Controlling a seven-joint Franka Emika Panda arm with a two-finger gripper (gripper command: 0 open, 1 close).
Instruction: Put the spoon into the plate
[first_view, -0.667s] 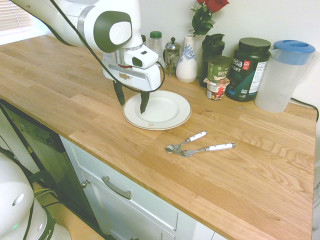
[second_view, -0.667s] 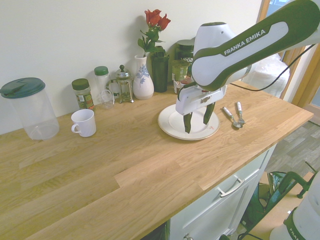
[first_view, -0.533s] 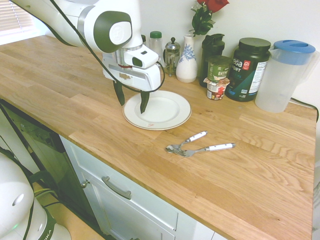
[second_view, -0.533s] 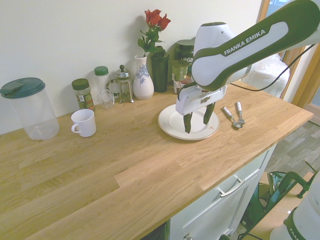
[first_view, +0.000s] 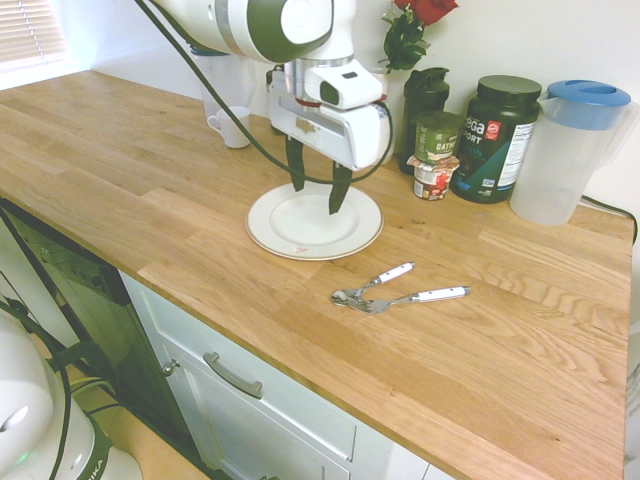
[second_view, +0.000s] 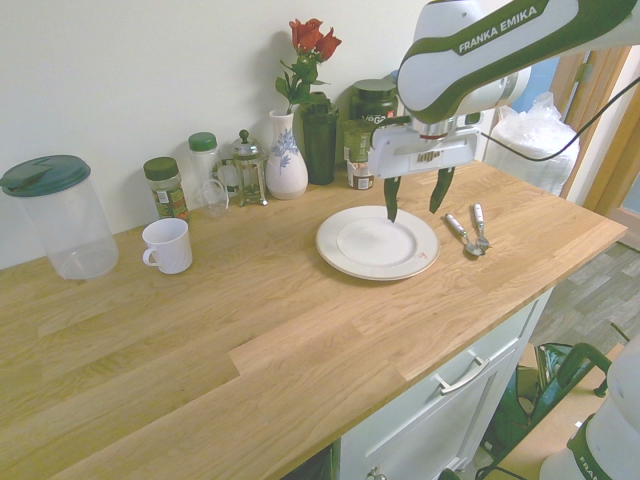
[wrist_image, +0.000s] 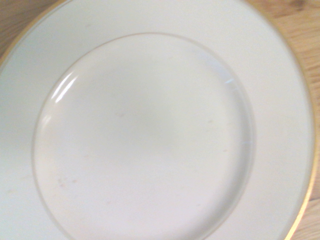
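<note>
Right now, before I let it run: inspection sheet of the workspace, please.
Surface: light wooden countertop, no spills seen.
Job's things: small white-handled metal spoon lies on the counter beside a longer white-handled fork, bowl and tines touching or overlapping; round cream ceramic plate has nothing on it.
Clutter: white mug, patterned vase with red roses, small glass press pot, dark supplement tub, blue-lidded plastic pitcher, all along the wall.
Grippers: pincer open, holding nothing, above the plate's far side.
Cables: a black one at the counter's back edge, by the blue-lidded pitcher.
Surroundings: white drawer fronts below the counter.
</note>
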